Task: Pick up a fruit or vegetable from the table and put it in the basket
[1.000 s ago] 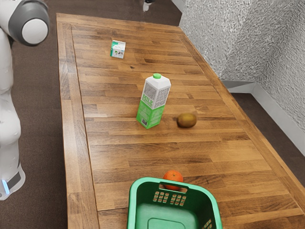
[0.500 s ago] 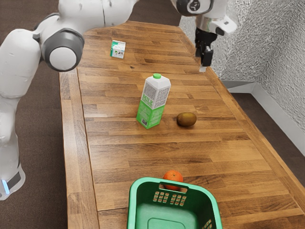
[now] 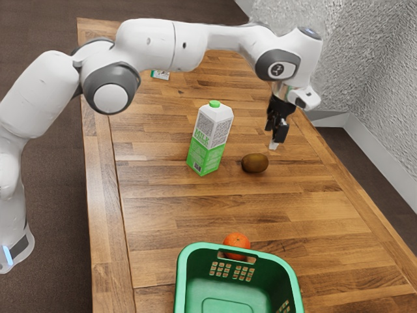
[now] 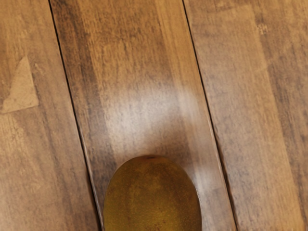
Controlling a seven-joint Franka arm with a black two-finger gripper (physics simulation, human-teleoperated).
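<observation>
kiwi (image 3: pixel 255 163) on table (image 3: pixel 176 215), near milk (image 3: pixel 210 139). gripper (image 3: pixel 274 144) now lower, much nearer — kiwi seems its target. can't tell how far open; kiwi not held. grasp likely next — basket (image 3: pixel 287 262) after.

The pincer (image 3: pixel 274 143) is hovering near the kiwi (image 3: pixel 255 163); the milk carton (image 3: pixel 210 140) is standing upright; an orange (image 3: pixel 237 240) is resting beside the basket (image 3: pixel 268 274).

High side and close wrist cameras look down, sharing table (image 3: pixel 189 215) and kiwi (image 3: pixel 255 163).
</observation>
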